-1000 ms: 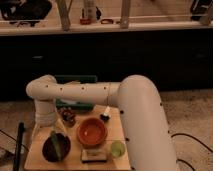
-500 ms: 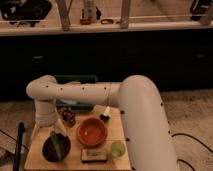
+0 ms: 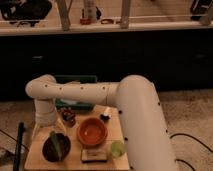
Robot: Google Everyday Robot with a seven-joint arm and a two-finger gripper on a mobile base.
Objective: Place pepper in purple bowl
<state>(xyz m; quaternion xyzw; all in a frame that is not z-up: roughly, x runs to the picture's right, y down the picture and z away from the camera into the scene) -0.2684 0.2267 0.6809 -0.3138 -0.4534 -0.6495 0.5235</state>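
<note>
- Low over the left end of the wooden table (image 3: 74, 161), at the tip of the white arm (image 3: 80, 92): gripper (image 3: 54, 131), pointing down.
- Released, not grasping anything.
- Directly beneath the gripper: purple bowl (image 3: 47, 153), very dark, sitting on the table's front left corner.
- Just under the gripper, inside the bowl's outline: pepper (image 3: 55, 143), a slim green streak standing steeply. It is resting in the bowl, not hanging from the gripper.
- Beside the gripper on the right of the view: orange bowl (image 3: 92, 132), close to the purple bowl but apart from it.
- Behind the gripper and slightly right: small dark object (image 3: 68, 117), too dim to identify.
- Farther right, at the table's front edge: flat dark item (image 3: 94, 156), just in front of the orange bowl.
- Right of that: round pale-green object (image 3: 118, 148), next to the thick upper arm.
- Behind the orange bowl: small black-and-white item (image 3: 105, 116).
- Well behind the gripper, partly hidden by the arm: green bin (image 3: 75, 79).
- Left of the gripper, off the table edge: black upright bar (image 3: 21, 145).
</note>
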